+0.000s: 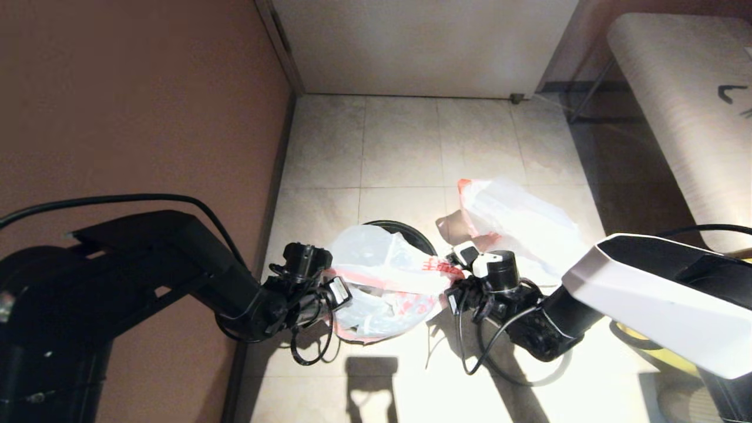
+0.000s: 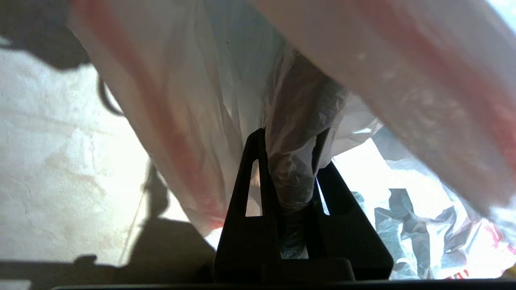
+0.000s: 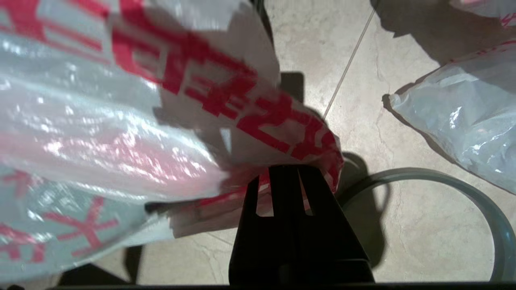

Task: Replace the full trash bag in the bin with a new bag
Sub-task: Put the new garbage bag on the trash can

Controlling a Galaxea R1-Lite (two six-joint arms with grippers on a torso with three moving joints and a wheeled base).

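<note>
Head view. New bag with red marks spread over the black bin, held between both arms. Only a dark bit of the bin rim showing at the far side. Left tool at the bag's left edge, right tool at its right edge. Full trash bag lying on the tiled floor, just right of the bin and a bit farther away, with a pink-red tip at its far left corner. Brown wall on the left. White door panel at the far end. Pale surface at the far right. A bit of yellow under the right arm.

Left wrist view. Left tool clamped on a bunched fold of thin white plastic, squeezed between the two black fingers. New bag hanging wide past the fingers, with a soft pink-red stripe. Pale floor behind it.

Right wrist view. Right tool pressed together on the pink-red edge of the new bag. Big red characters across the plastic. Full trash bag on the floor, well apart from the tool. Thin grey hoop lying flat on the tiles, just beside the tool.
</note>
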